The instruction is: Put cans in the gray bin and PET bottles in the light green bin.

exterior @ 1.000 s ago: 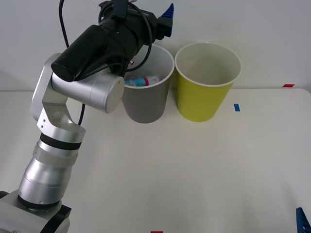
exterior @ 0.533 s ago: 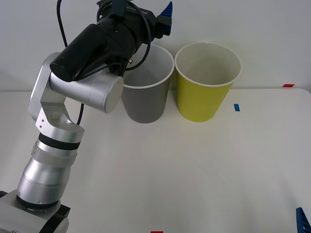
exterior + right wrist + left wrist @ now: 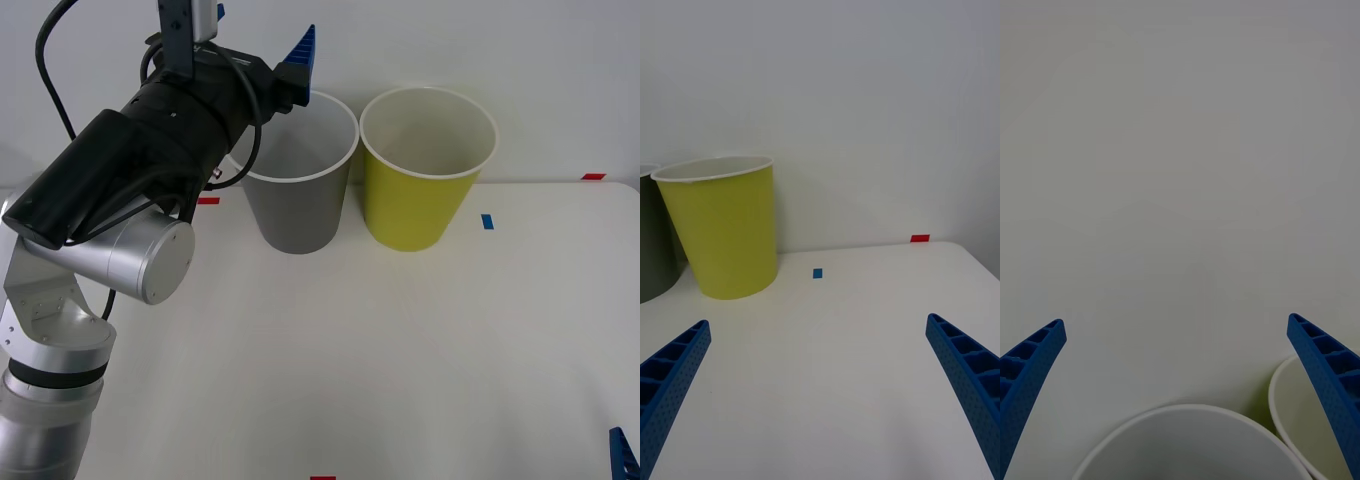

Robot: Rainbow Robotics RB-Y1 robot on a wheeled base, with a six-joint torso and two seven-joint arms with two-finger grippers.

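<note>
The gray bin (image 3: 300, 205) stands upright at the back of the white table, and the light green bin (image 3: 422, 195) is just to its right. My left gripper (image 3: 297, 60) is raised over the gray bin's left rim, open and holding nothing. In the left wrist view the left gripper (image 3: 1176, 322) faces the wall, with the gray bin's rim (image 3: 1187, 420) and the light green bin's rim (image 3: 1281, 405) below it. My right gripper (image 3: 818, 322) waits open, raised over the table's front right, facing the light green bin (image 3: 722, 225). The cans and PET bottles are out of view.
The two bins stand against a white wall. Small tape marks lie on the table: red (image 3: 208, 200) left of the gray bin, blue (image 3: 487, 221) right of the green bin, red (image 3: 593, 176) at the far right. The right fingertip (image 3: 622, 455) shows at the front right corner.
A can seen at the gray bin's mouth one second ago has gone out of sight. My left arm has swung to the left, its gripper still open.
</note>
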